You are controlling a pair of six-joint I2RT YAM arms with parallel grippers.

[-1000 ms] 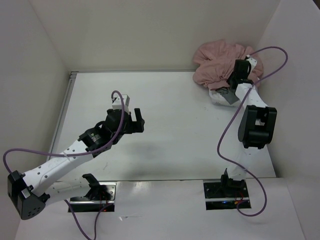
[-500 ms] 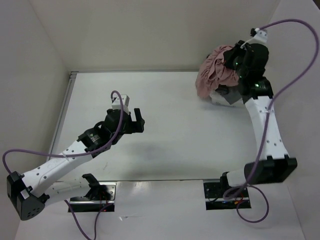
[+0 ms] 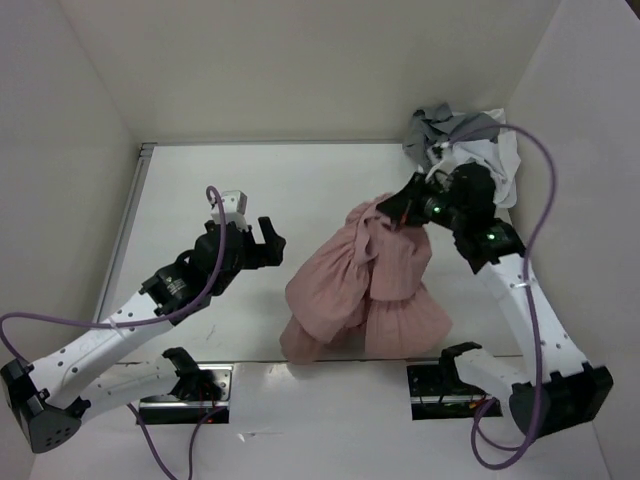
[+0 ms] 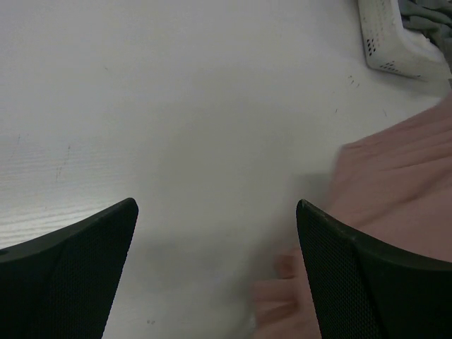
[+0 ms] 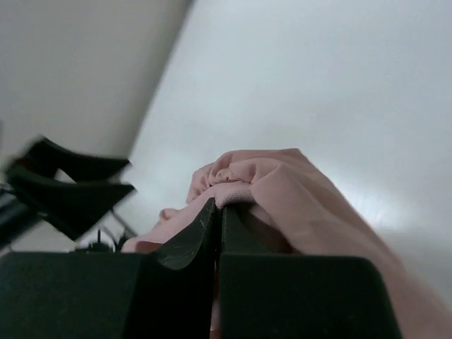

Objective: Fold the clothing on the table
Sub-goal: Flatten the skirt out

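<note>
The dusty-pink clothing (image 3: 365,285) hangs bunched from my right gripper (image 3: 393,213) above the middle right of the white table (image 3: 190,185). Its ruffled lower part spreads down to the table's near edge. In the right wrist view the jaws (image 5: 220,206) are pressed together on a gathered fold of the clothing (image 5: 282,180). My left gripper (image 3: 266,238) is open, just left of the hanging cloth and apart from it. In the left wrist view its fingers (image 4: 215,208) stand wide over bare table, with the pink cloth (image 4: 395,191) beside the right finger.
A grey garment (image 3: 452,128) and a white garment (image 3: 497,155) lie in the back right corner. A white perforated basket (image 4: 390,44) shows at the top right of the left wrist view. White walls close in the table at the back and on both sides.
The right arm has lifted the pink clothing off the pile in the back right corner and swung it left and toward the near edge. The left gripper has shifted slightly, still open.
</note>
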